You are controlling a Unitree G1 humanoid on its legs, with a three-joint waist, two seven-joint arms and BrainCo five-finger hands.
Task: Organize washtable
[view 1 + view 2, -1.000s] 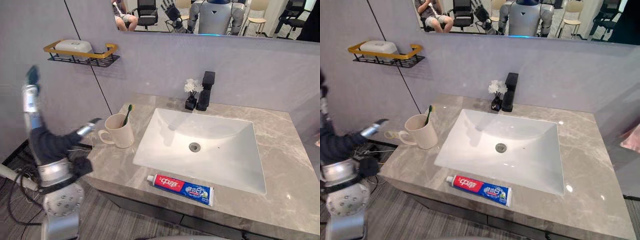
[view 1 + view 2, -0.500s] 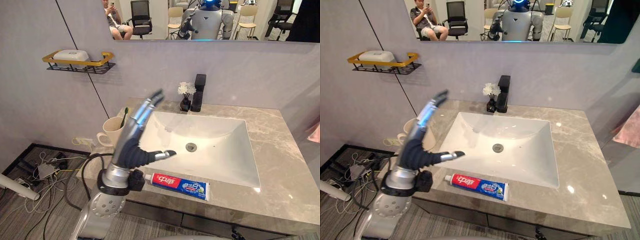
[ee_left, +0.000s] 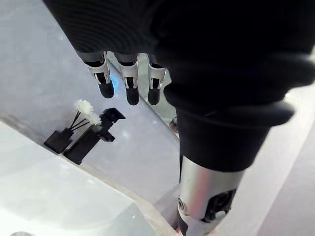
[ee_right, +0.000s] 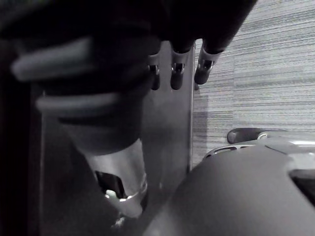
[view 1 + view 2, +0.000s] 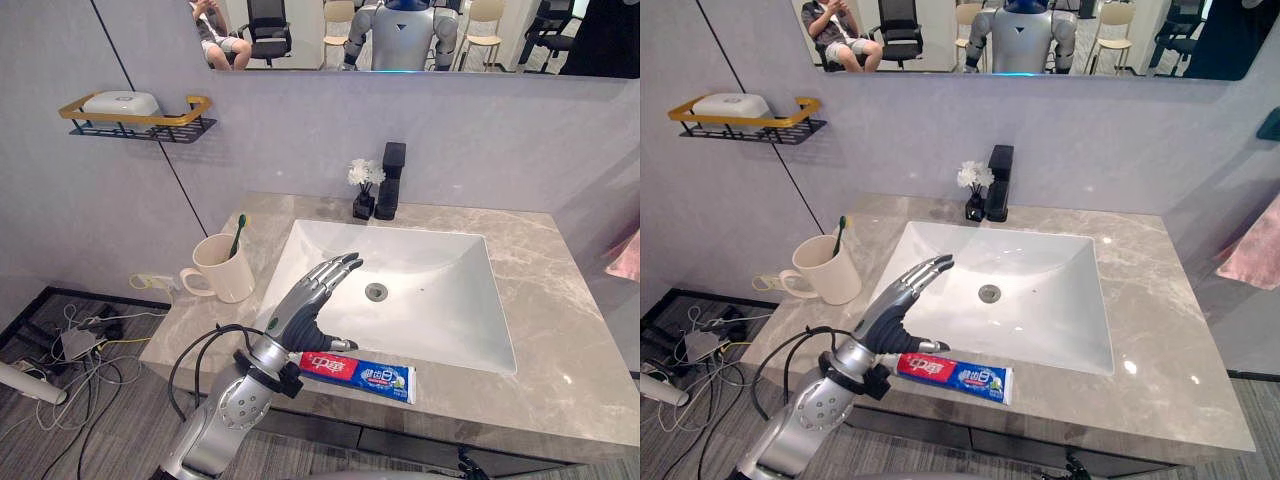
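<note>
A red and blue toothpaste tube [image 5: 357, 371] lies on the grey marble counter [image 5: 560, 350] in front of the white sink [image 5: 430, 300]. My left hand [image 5: 300, 318] hovers open at the tube's red end. Its fingers [image 3: 130, 83] point straight over the sink's front left corner, and its thumb reaches toward the tube. I cannot tell whether they touch. A cream mug [image 5: 225, 272] with a green toothbrush [image 5: 237, 232] stands left of the sink. My right hand [image 4: 177, 73] hangs open and idle beside the dark cabinet.
A black faucet [image 5: 392, 180] and a small black vase of white flowers [image 5: 362, 188] stand behind the sink. A gold-railed wall shelf [image 5: 190, 108] holds a white soap box [image 5: 120, 101]. The mirror above shows a seated person. Bare counter lies right of the sink.
My left arm has swung in from the counter's left side and come down. The hand now sits low by the toothpaste tube's red end. The camera has shifted too.
</note>
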